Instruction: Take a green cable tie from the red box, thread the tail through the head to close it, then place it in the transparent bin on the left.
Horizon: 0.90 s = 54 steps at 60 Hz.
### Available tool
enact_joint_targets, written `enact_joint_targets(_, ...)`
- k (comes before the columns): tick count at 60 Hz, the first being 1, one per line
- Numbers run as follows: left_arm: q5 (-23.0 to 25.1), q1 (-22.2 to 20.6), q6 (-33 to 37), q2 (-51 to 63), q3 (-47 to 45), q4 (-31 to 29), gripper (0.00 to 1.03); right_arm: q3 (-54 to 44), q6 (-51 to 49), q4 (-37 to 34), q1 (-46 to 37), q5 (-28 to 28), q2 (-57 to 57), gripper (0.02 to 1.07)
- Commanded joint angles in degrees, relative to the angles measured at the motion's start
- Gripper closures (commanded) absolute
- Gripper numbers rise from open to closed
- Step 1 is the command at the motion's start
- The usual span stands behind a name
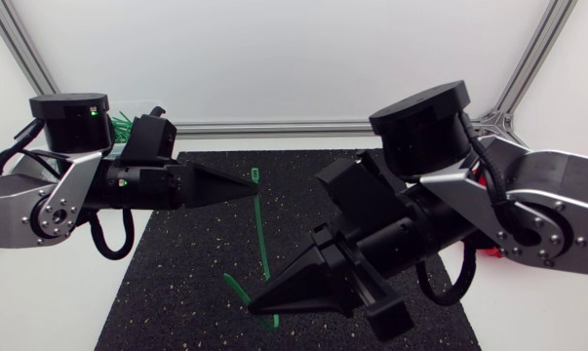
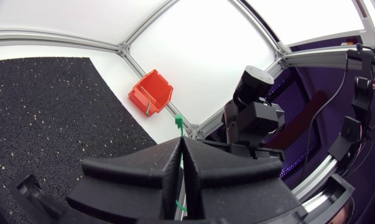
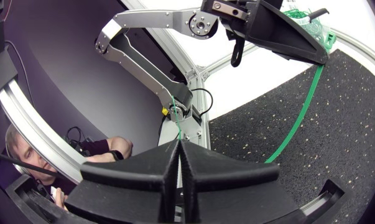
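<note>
A green cable tie [image 1: 262, 234] hangs over the black mat [image 1: 196, 283], held at both ends. My left gripper [image 1: 253, 193] is shut on it just below its head [image 1: 255, 175]; in the left wrist view the head [image 2: 177, 118] pokes out past the closed fingertips. My right gripper [image 1: 254, 306] is shut on the tail end, raised and near the mat's front; the thin tail [image 3: 173, 118] sticks up beyond its closed fingers. In the right wrist view the strap [image 3: 299, 112] runs up to the left gripper [image 3: 321, 59]. The red box [image 2: 151, 93] sits off the mat, ahead of the left gripper.
The transparent bin [image 1: 125, 121], with several green ties in it, stands at the back left behind my left arm; it also shows in the right wrist view as the bin [image 3: 306, 15]. A sliver of the red box [image 1: 490, 252] shows behind my right arm. Aluminium frame rails [image 1: 274, 127] border the table.
</note>
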Motion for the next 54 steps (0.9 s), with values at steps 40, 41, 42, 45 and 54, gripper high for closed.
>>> enact_joint_targets(40,-9.38,-6.49,0.78,-9.80,-10.23,12.99,0.99,3.64,44.46,7.75,-3.43,-4.16,-3.97,1.01)
enact_joint_targets(41,-9.74,-6.58,0.87,-9.89,-10.41,13.43,0.99,3.73,44.55,7.75,-3.43,-4.16,-4.06,1.01)
enact_joint_targets(42,-9.91,-6.58,0.87,-9.98,-10.58,13.69,0.99,3.73,44.55,7.83,-3.43,-4.16,-4.06,1.01)
enact_joint_targets(45,-10.79,-6.93,1.40,-10.60,-11.55,15.10,0.99,3.90,45.43,8.10,-3.69,-4.16,-4.06,1.01)
enact_joint_targets(54,-13.25,-7.81,4.47,-12.79,-13.31,17.03,0.99,4.08,48.95,9.68,-5.01,-4.60,-3.88,1.01)
